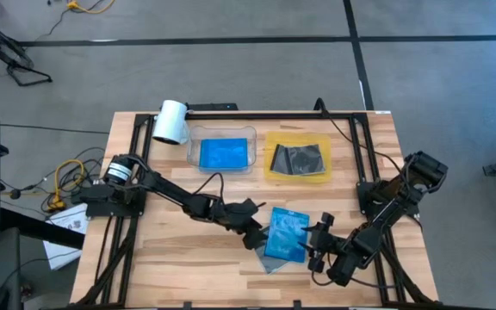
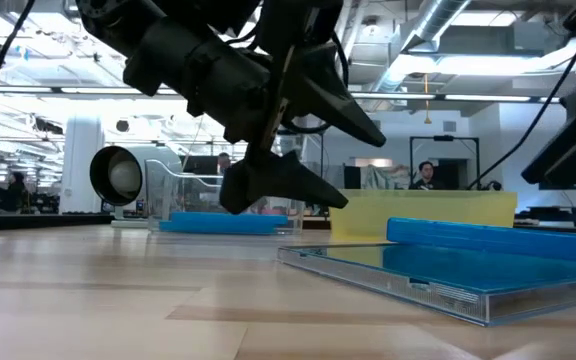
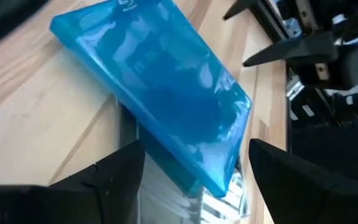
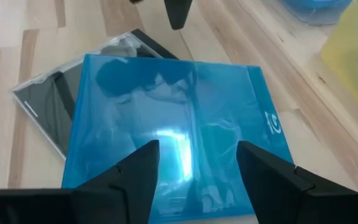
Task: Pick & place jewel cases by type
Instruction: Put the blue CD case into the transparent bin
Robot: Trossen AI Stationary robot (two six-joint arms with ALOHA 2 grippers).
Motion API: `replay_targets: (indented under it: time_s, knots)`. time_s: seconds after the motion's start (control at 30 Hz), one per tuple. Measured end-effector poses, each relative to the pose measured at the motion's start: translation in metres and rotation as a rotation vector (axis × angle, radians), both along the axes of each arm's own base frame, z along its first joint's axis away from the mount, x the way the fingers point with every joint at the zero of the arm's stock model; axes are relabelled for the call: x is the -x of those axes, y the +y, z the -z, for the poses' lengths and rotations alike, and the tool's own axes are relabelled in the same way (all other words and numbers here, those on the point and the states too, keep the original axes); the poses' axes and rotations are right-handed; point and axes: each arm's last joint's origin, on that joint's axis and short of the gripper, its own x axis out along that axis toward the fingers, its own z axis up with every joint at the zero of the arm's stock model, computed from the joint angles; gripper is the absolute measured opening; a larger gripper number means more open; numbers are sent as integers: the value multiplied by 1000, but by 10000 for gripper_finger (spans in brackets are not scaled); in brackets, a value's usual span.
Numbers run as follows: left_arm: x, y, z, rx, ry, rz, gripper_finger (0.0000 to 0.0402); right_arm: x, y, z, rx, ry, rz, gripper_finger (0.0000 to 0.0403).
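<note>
A bright blue jewel case [image 1: 285,233] lies near the table's near edge, resting askew on a grey-clear case [image 4: 55,102] with a dark inside. My left gripper [image 3: 194,174] is open at the blue case's left side, and one corner of the case reaches between its fingers. My right gripper [image 4: 197,165] is open at the case's right side, its fingers over that edge. Another blue case [image 1: 224,153] lies in the clear tray [image 1: 194,146]. Grey-clear cases [image 1: 298,158] lie in the yellow tray [image 1: 271,172].
A white cylinder [image 1: 170,121] lies at the far left, beside the clear tray. Both trays sit side by side toward the far edge. Black frame rails [image 1: 140,146] run along the table's sides. Bare wood [image 1: 170,258] shows at the near left.
</note>
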Motion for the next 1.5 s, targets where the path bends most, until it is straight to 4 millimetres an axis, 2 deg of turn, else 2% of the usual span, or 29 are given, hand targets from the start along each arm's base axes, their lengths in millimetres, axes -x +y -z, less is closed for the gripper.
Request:
replay_targets:
  time_s: [0.17,0.4,0.5,0.6,1.0,1.13,1.3,1.5]
  knots:
    - [-1,1,-1,-3,-10,-56,281,1,1,2,19,-4,-3,205]
    - [-10,-3,19,40,-13,-48,281,1,2,20,65,36,7,205]
    - [-14,-5,27,46,6,-30,281,1,2,20,62,41,9,205]
    - [-15,-5,26,58,13,-21,281,3,2,19,54,52,1,205]
    - [-15,-1,27,38,22,-20,281,37,8,9,21,177,136,188]
    - [-16,2,27,47,25,-14,281,28,8,11,3,172,141,181]
    - [-16,3,27,50,25,-12,281,9,-1,17,-14,256,143,177]
    - [-16,2,27,59,29,4,281,2,-5,29,3,304,173,176]
